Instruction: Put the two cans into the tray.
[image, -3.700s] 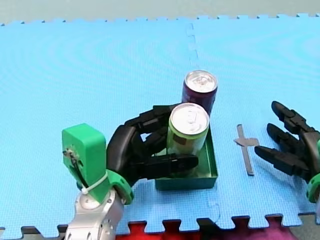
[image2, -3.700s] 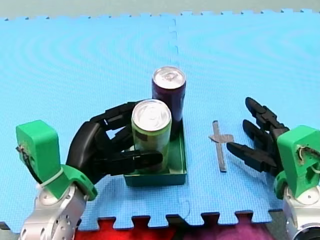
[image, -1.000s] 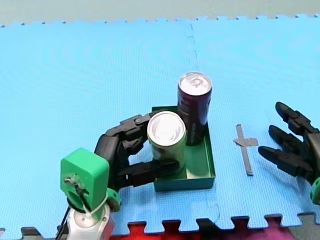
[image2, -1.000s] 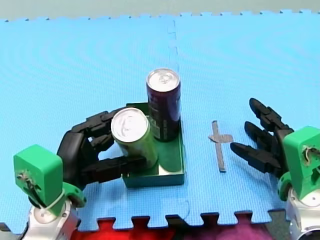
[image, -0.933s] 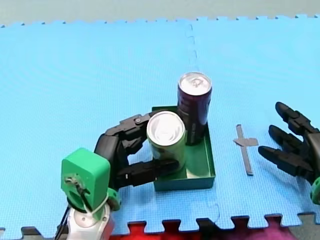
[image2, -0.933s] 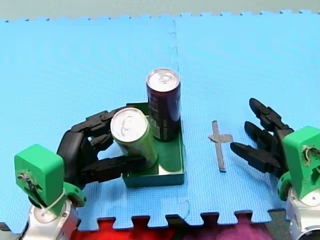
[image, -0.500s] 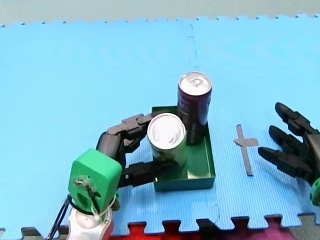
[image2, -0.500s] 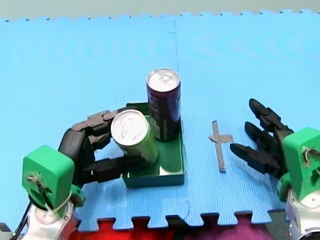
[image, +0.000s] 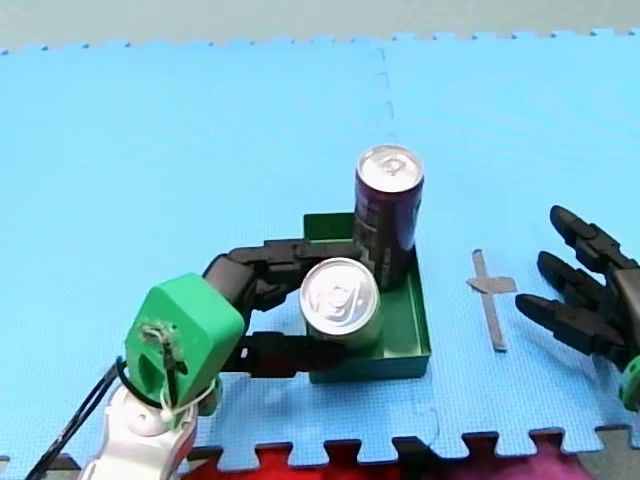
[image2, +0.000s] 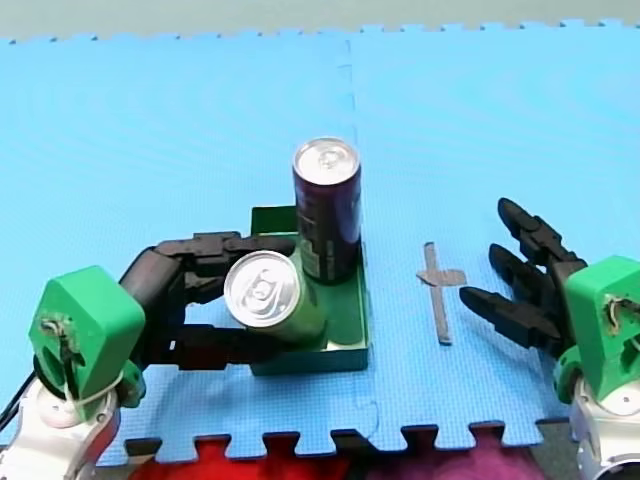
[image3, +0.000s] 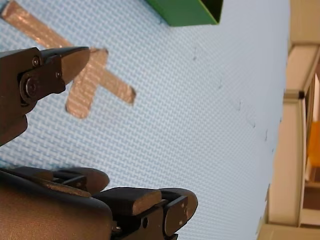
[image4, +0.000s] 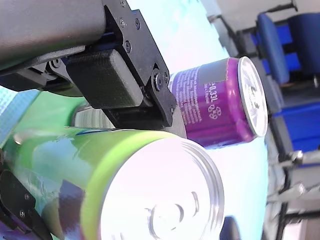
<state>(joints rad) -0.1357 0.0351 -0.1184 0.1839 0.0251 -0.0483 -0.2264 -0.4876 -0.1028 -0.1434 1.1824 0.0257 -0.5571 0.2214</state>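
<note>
The green can (image: 341, 300) sits at the near left corner of the green tray (image: 390, 367), tipped so its silver top faces up and toward the robot. Its lower body and base are hidden behind that top and the tray's near wall, so whether the base rests on the tray floor cannot be told. Half a second earlier it stood nearly upright with its top higher; now it leans well over and the left wrist has swung to the left. The left hand (image: 250, 285) grips it, with two fingers (image: 290, 248) stretched along its far side and the thumb (image: 290, 353) pressed along its near side just outside the tray wall. The second wrist view shows a black pad (image4: 102, 80) against the can's flank. The purple can (image: 388, 215) stands upright in the tray's far part, just behind the green one, and has not moved. The right hand (image: 580, 300) holds nothing, fingers uncurled, over the blue mat (image: 200, 150) beside a grey tape cross (image: 492, 310), in the same place as before.
</note>
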